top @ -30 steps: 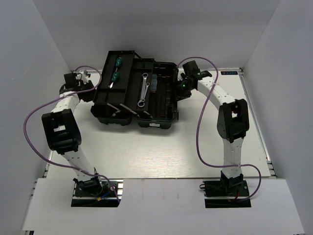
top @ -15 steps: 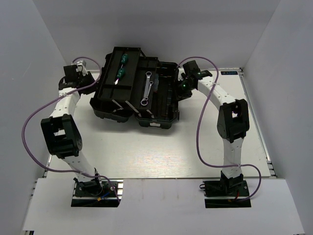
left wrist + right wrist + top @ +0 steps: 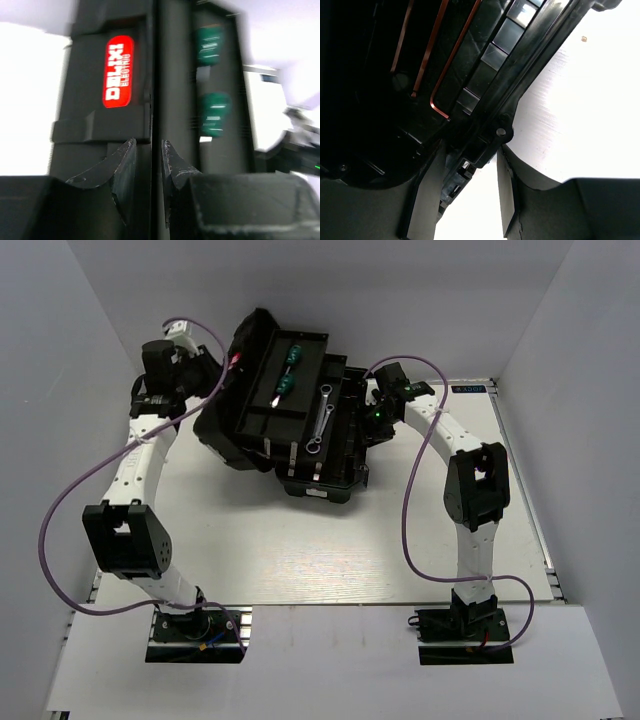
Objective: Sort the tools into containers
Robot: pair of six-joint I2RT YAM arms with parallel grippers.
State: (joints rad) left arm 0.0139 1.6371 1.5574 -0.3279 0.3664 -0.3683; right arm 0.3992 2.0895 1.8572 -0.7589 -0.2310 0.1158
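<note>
- The black toolbox (image 3: 330, 478) is sitting at the upper middle of the overhead view, its lid (image 3: 255, 418) tilting up toward the upper left.
- The left gripper (image 3: 148, 150) is clenching the lid's edge, its fingers nearly meeting, just below the red label (image 3: 119, 70).
- Two green-handled screwdrivers (image 3: 291, 355) are lying in a lid compartment, one above the other.
- Two silver wrenches (image 3: 320, 418) are lying in a raised tray, right of the lid.
- The right gripper (image 3: 470, 150) is grasping the toolbox's right rim, a finger on each side.
- Thin L-shaped hex keys (image 3: 450, 60) are lying inside, at the upper left of the right wrist view.
</note>
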